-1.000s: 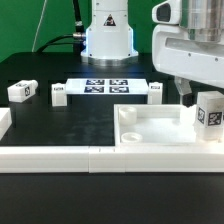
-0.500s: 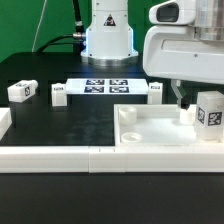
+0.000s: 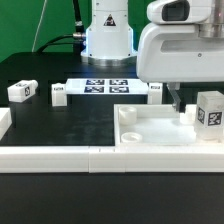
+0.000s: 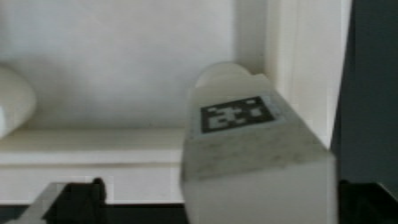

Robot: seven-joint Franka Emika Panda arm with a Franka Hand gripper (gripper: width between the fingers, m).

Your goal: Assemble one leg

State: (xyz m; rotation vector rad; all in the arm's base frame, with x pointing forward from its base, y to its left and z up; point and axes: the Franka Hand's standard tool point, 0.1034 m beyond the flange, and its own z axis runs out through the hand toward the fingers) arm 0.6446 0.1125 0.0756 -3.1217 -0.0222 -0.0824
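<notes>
A leg (image 3: 209, 110), a stubby white post with a square tag, stands upright on the white tray (image 3: 150, 132) at its corner on the exterior view's right. My gripper (image 3: 178, 100) is around this leg, one finger on each side of it. In the wrist view the leg (image 4: 240, 125) fills the middle, tag facing the camera, between my two dark fingertips (image 4: 75, 203). The gripper (image 4: 214, 208) is open and holds nothing. Three more legs lie on the table: two (image 3: 21, 90) (image 3: 58, 95) on the exterior view's left and one (image 3: 155, 90) behind the tray.
The marker board (image 3: 105, 87) lies at the back centre in front of the robot base (image 3: 108, 40). A low white rail (image 3: 60, 158) runs along the table's front edge. The tray has a round corner hole (image 3: 129, 114) and a raised rim.
My gripper has turned, but has stayed at the standing leg. The leg and the other parts have not moved.
</notes>
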